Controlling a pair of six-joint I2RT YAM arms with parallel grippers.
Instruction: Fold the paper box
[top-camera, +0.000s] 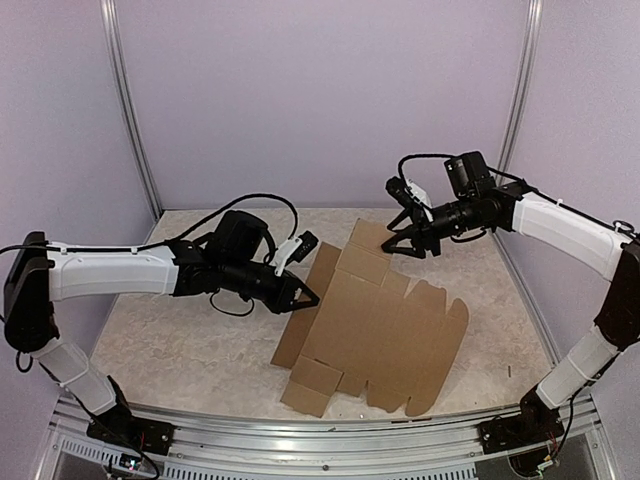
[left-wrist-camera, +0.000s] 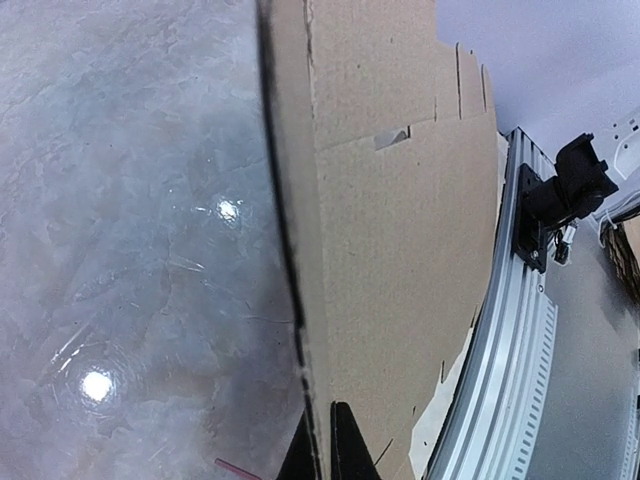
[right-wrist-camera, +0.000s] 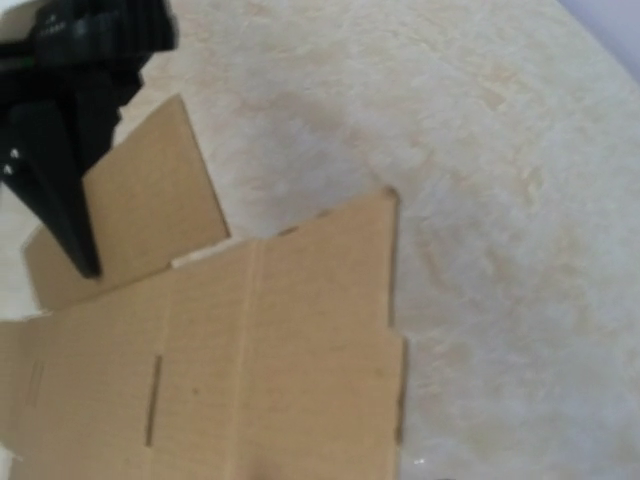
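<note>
Left gripper (top-camera: 308, 296): I see it clenched, its fingertips (left-wrist-camera: 350, 450) pinching a cardboard edge with one finger on either side.
Held thing: the paper box (top-camera: 380, 330), a brown die-cut sheet that is still unfolded and mostly flat.
At the left tips: the side panel (top-camera: 298, 335) in my grip stands tilted up off the table (top-camera: 170, 340), with a dark gap under its edge.
Beyond the left tips: the sheet spreads away from this gripper toward the right arm. Its rounded corners are on the end farthest from the pinch.
Right gripper (top-camera: 400, 240): it is raised well above the table at the sheet's rear flap (top-camera: 370, 235). Its jaws are parted.
Right wrist view: one dark finger (right-wrist-camera: 60, 190) overlaps that flap. I cannot tell whether its tip touches the flap or sits just above it.
Under both grippers: beige marbled table, bare on the far side of the right gripper.
Past the sheet, seen from the left wrist: the aluminium rail (left-wrist-camera: 500, 350) and the right arm's base.
</note>
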